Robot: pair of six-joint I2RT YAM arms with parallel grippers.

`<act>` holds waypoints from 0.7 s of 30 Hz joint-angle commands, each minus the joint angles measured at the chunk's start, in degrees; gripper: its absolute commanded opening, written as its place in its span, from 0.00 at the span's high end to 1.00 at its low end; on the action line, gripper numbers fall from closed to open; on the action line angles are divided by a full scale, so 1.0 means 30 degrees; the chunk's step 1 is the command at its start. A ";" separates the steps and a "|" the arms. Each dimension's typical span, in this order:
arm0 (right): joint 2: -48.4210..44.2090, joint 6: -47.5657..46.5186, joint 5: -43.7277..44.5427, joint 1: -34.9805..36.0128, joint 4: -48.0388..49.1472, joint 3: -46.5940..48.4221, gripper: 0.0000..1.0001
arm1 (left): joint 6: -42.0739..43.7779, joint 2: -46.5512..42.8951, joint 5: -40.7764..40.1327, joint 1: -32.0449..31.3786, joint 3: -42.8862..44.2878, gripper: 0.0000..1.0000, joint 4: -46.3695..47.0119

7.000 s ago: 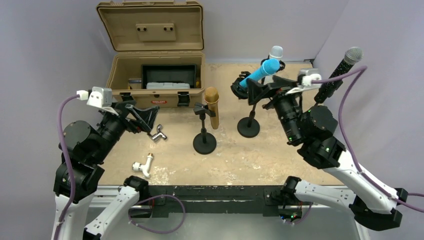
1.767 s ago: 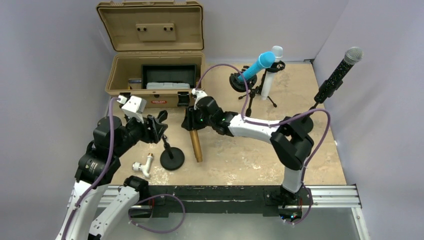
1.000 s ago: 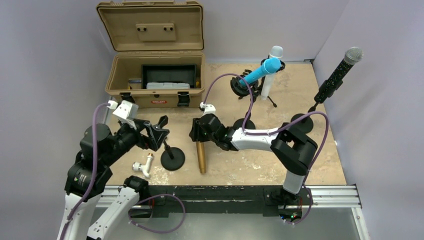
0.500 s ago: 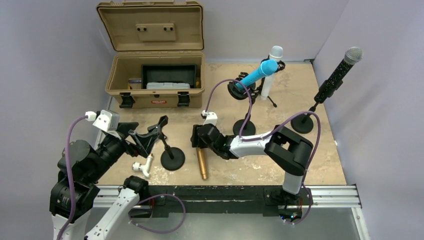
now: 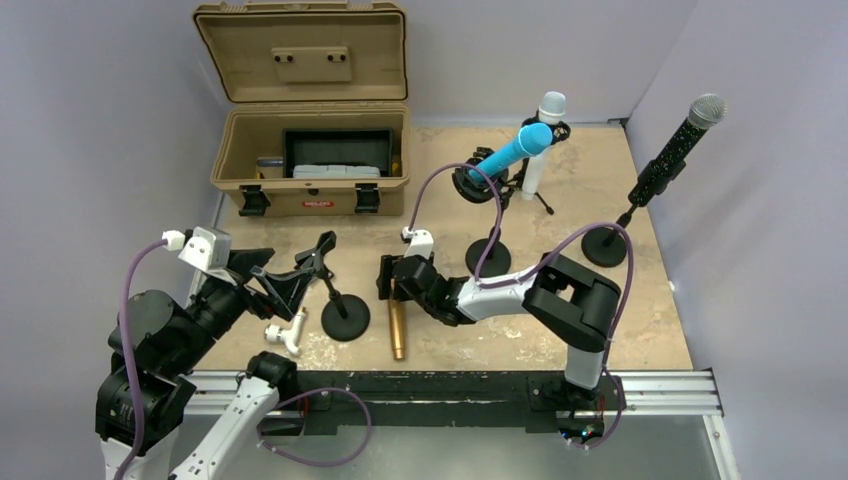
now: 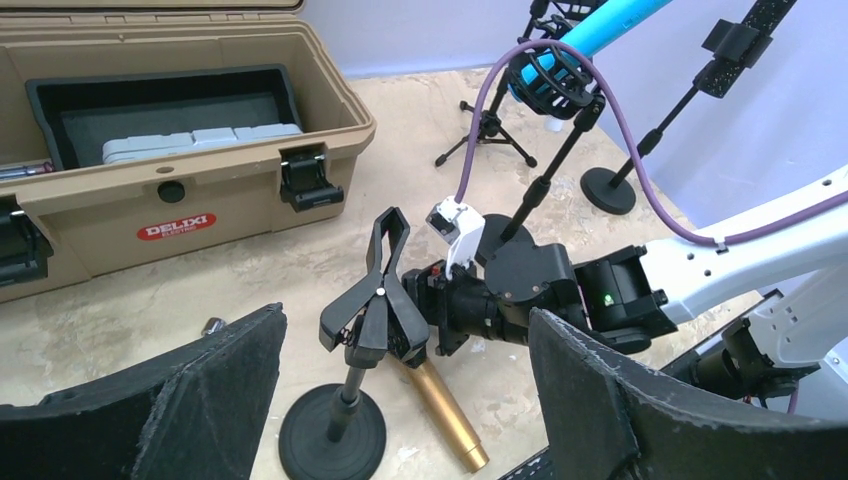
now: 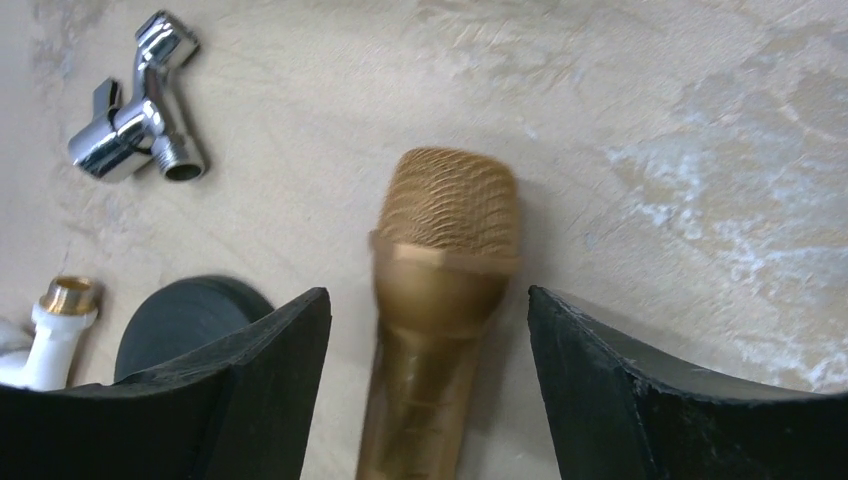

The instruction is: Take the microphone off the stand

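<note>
The gold microphone [image 5: 397, 328] lies flat on the table, off the stand, with its mesh head toward the back [image 7: 450, 205]. My right gripper [image 5: 392, 282] is low over its head end, jaws open with a gap on each side of the body [image 7: 428, 300]. The black stand [image 5: 346, 318] is upright just left of it, its spring clip [image 6: 378, 300] empty. My left gripper [image 5: 283, 285] is open and empty, left of the clip and apart from it [image 6: 405, 330]. The microphone also shows in the left wrist view [image 6: 445, 410].
An open tan case [image 5: 312, 160] stands at the back left. A blue microphone [image 5: 512, 152], a white one [image 5: 545, 125] and a black one [image 5: 675, 150] sit on stands at the back right. A chrome valve [image 7: 140, 140] and a white fitting [image 5: 285, 333] lie near the stand's base.
My right gripper carried the gold microphone down toward the near edge, laid it on the table and opened. My left arm drew back from the stand's clip.
</note>
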 commanded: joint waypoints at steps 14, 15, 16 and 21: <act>-0.5823 -0.3254 -0.0627 0.1525 -0.1199 0.1436 0.11 | -0.0693 0.0235 -0.0644 -0.0009 0.0153 0.10 -0.0547; -0.6098 -0.3318 -0.1011 0.1526 -0.1435 0.1604 0.11 | -0.0700 0.0237 -0.0672 -0.0016 0.0086 0.10 -0.0497; -0.6443 -0.3371 -0.1345 0.1549 -0.1659 0.1772 0.11 | -0.0700 0.0304 -0.0715 -0.0002 0.0089 0.10 -0.0429; -0.8130 -0.3647 -0.4487 0.1556 -0.2040 0.2524 0.11 | -0.0830 0.0580 -0.0758 -0.0015 0.0266 0.10 -0.0410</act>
